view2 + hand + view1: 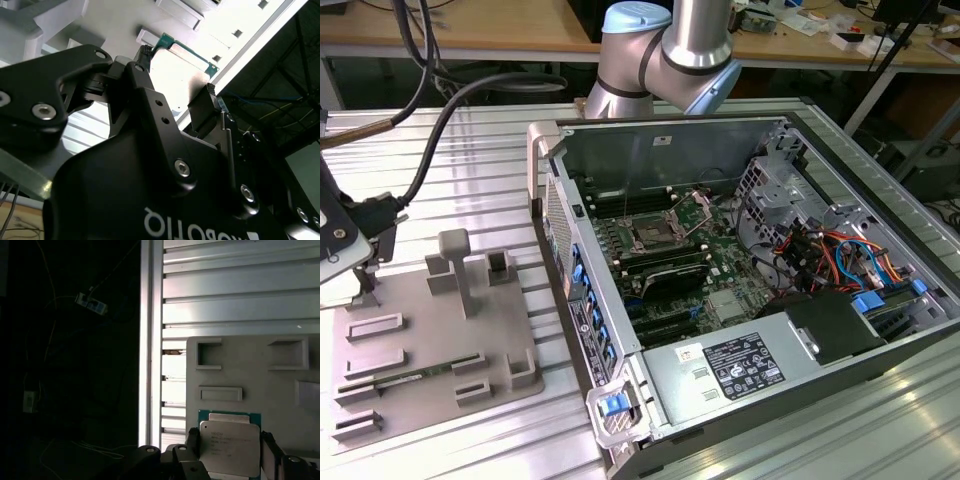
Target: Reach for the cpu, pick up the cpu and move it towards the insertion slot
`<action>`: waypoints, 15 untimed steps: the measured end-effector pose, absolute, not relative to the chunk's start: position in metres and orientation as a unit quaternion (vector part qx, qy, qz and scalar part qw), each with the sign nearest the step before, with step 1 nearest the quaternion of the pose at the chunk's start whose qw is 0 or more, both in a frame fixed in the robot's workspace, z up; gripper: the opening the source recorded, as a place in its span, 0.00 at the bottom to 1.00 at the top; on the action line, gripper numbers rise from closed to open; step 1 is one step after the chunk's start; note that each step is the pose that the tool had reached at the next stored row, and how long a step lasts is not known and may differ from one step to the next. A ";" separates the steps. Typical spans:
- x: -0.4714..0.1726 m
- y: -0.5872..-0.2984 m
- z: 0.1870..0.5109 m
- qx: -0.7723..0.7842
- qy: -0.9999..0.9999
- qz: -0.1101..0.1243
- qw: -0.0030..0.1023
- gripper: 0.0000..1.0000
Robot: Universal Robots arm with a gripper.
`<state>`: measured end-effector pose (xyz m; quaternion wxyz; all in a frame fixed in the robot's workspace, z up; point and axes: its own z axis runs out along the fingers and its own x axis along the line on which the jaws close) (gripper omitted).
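The cpu (231,450), a flat square chip with a silvery top and a green rim, sits between my gripper's (230,442) two black fingers. In the second wrist view the fingertips (145,52) touch opposite edges of the cpu (175,75), so the gripper (177,71) is shut on it. The chip is lifted off the grey tray (280,390). In the exterior view the gripper (362,280) is at the far left, over the tray's (430,330) left end. The insertion slot (650,236), a metal-framed socket, lies on the motherboard inside the open case, well to that view's right.
A green memory stick (405,380) lies in a tray recess, and grey posts (455,262) rise from the tray. The case wall (570,290) stands between tray and motherboard. Cables (830,255) fill the case's right side. The ribbed table's edge rail (150,340) runs close to the gripper.
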<state>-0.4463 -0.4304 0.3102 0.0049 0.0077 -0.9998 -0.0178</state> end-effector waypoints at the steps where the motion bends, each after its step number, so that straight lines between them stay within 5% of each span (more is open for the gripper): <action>1: -0.446 -0.430 0.310 0.008 -1.000 -0.018 0.005 0.55; 15: -0.446 -0.430 0.314 0.008 -1.000 -0.018 0.005 0.55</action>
